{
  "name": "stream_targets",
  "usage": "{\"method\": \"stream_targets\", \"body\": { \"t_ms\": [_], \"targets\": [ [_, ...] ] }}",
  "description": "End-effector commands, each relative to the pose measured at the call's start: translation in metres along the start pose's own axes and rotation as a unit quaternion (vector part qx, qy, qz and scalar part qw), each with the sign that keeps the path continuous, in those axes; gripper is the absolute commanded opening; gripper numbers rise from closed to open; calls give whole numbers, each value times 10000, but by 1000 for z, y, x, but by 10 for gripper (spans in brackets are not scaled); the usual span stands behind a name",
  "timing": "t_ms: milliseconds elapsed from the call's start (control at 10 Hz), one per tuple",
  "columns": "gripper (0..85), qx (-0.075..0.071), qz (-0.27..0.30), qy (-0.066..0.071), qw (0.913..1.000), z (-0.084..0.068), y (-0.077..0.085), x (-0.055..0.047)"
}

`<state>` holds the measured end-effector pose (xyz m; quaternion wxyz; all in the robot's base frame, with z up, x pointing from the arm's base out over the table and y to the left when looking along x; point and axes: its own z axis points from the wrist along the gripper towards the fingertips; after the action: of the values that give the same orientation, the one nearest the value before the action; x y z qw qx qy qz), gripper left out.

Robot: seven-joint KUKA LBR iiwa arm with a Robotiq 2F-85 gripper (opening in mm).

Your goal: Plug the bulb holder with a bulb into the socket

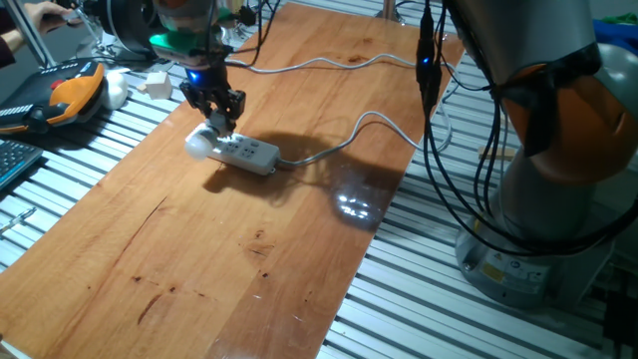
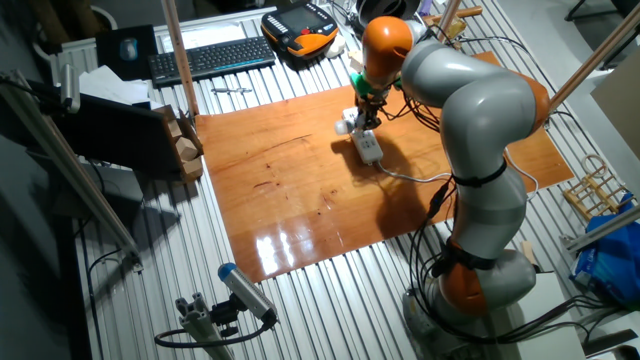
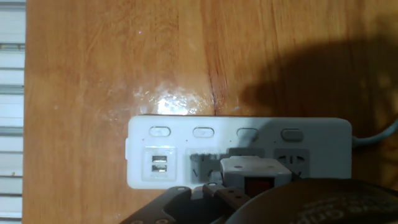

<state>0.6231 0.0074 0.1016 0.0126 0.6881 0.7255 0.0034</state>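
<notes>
The socket (image 1: 249,153) is a white power strip lying on the wooden table, with a grey cable (image 1: 344,142) running off to the right. It also shows in the other fixed view (image 2: 369,147) and in the lower half of the hand view (image 3: 186,152). The bulb holder with a bulb (image 1: 202,143) sits at the strip's left part, with the round bulb sticking out past the strip. In the hand view the white holder with its red spot (image 3: 254,173) rests over the outlet row. My gripper (image 1: 223,118) stands straight above it, shut on the holder (image 2: 347,126). Whether the pins are in the outlet is hidden.
An orange teach pendant (image 1: 68,95), a mouse and a plain white cube (image 1: 158,83) lie at the table's far left. A second cable (image 1: 329,62) crosses the back of the table. The robot base (image 1: 543,189) stands on the right. A keyboard (image 2: 210,57) lies beyond the table.
</notes>
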Motion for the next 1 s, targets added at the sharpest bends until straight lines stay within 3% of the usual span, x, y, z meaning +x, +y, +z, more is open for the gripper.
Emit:
{"method": "stream_targets", "body": {
  "t_ms": [0,300,900],
  "targets": [
    [0,-14,1,62,10000,3,0,0],
    [0,5,26,155,9999,3,-1,1],
    [0,37,56,141,9999,3,-5,0]
  ]
}}
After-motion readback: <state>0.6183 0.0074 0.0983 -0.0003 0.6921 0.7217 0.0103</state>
